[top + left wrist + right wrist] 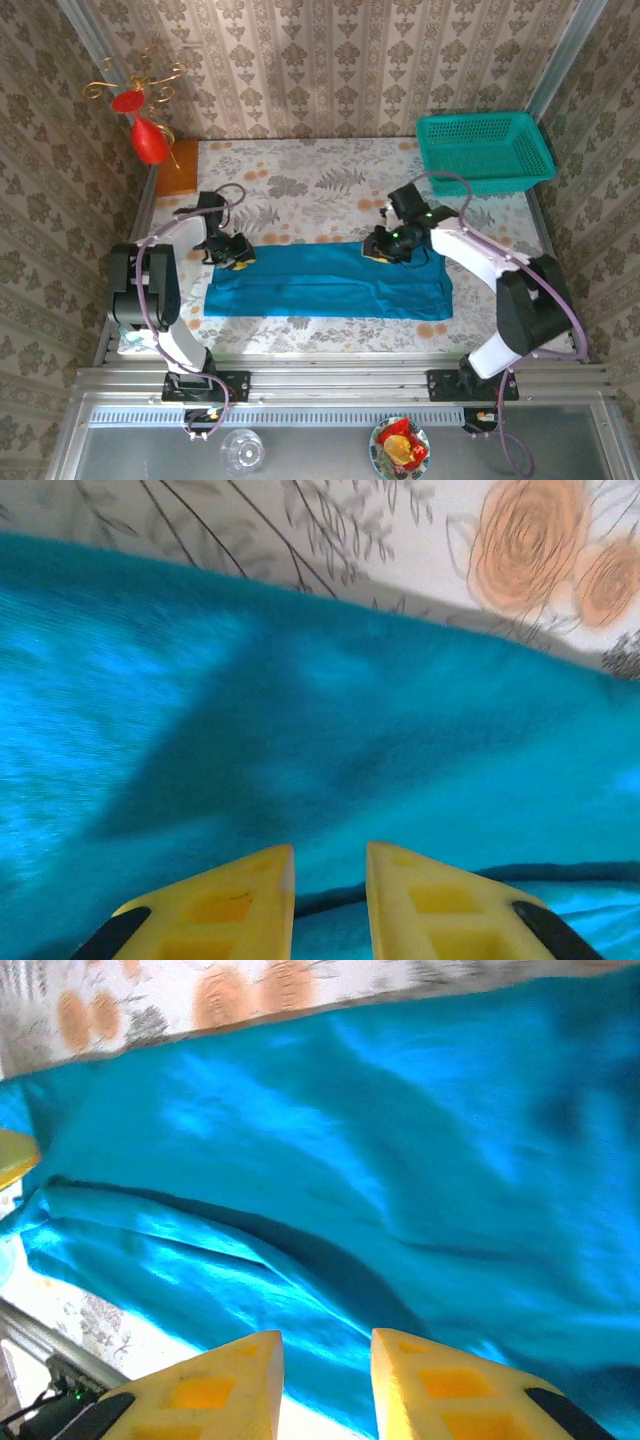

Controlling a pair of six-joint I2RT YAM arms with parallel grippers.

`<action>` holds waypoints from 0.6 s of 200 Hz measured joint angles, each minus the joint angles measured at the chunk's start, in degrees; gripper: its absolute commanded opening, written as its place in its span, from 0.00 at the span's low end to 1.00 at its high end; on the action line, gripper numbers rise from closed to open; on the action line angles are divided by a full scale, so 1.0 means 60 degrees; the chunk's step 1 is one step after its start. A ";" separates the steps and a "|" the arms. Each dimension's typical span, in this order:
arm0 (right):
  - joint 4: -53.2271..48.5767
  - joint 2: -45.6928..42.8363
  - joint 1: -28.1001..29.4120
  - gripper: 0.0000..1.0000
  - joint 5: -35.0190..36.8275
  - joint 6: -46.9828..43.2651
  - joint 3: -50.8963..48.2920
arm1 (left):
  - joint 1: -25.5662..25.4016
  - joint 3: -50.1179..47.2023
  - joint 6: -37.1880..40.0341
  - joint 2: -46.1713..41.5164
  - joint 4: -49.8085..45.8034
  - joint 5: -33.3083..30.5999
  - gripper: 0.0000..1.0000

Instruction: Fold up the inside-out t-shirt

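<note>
a: two grippers low over the t-shirt (325,282). it lies as a long flat band across the table (300,190), left to right, nearer the arms than the far wall.

b: tool state?

a: left gripper (237,252): fingers a little apart, no cloth seen between the tips in its wrist view. right gripper (385,245): same, a narrow gap, nothing pinched that i can see.

b: position against the cloth?

a: left sits at the band's far-left corner. right sits on the far edge, toward the right end. in the right wrist view a dark fold line runs just ahead of the fingertips.

b: step, as judged?

a: probably taking the far edge for the next fold. to do it well: slide the lower finger under every layer at the fold line, close both sides evenly, lift together, keep the edge taut between the arms so it lands square.

b: risk?

a: catching the top layer alone, so the band skews.
</note>
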 measured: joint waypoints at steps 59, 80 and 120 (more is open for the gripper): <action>0.0339 0.2222 0.1333 0.31 -0.0280 0.0149 0.1701 | -0.0033 -0.1537 -0.0007 -0.0878 0.0135 0.0219 0.25; 0.0335 0.2783 0.1614 0.31 -0.0364 0.0211 0.2131 | -0.0033 -0.1934 -0.0047 -0.1410 0.0113 0.0189 0.25; 0.0222 0.3592 0.1909 0.31 -0.0474 0.0219 0.2718 | -0.0033 -0.2441 -0.0200 -0.1942 0.0142 0.0000 0.25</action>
